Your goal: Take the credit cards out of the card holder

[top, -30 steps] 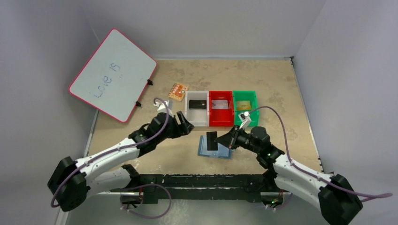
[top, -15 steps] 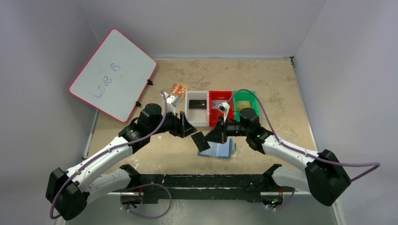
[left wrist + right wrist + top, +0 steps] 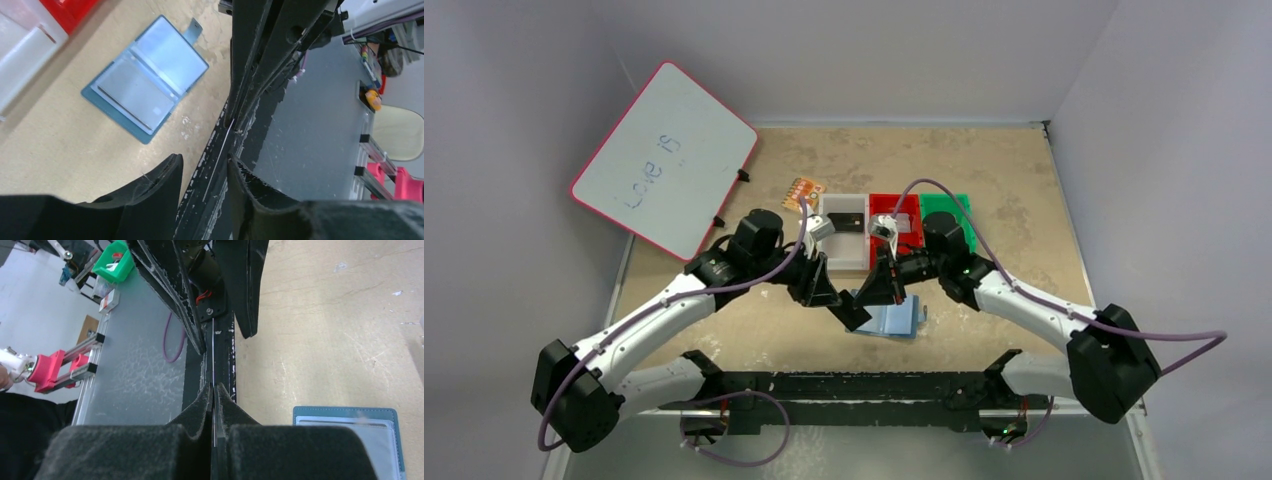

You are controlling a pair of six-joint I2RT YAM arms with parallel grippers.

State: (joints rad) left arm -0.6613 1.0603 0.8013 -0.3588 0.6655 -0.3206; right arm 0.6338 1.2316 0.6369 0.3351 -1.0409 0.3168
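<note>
The card holder [image 3: 896, 320] lies open on the table, blue pockets up, also in the left wrist view [image 3: 145, 82], where a thin dark line shows across one pocket. My right gripper [image 3: 871, 294] is shut on a black credit card [image 3: 856, 315], held edge-on above the table left of the holder. In the right wrist view the card's thin edge [image 3: 213, 355] runs out from between the closed fingers [image 3: 213, 390]. My left gripper [image 3: 834, 298] faces it. Its fingers [image 3: 205, 167] stand either side of the card's free end [image 3: 220, 150], with a gap still showing.
White bin [image 3: 844, 255] with a black card [image 3: 846, 222] in it, red bin [image 3: 902, 232] and green bin [image 3: 949, 212] stand in a row just behind the grippers. An orange patterned square [image 3: 802, 192] and a whiteboard [image 3: 664, 160] lie at the back left.
The right gripper carried the black card left, off the holder. The left gripper came in from the left, and its jaws narrowed around the card's free end.
</note>
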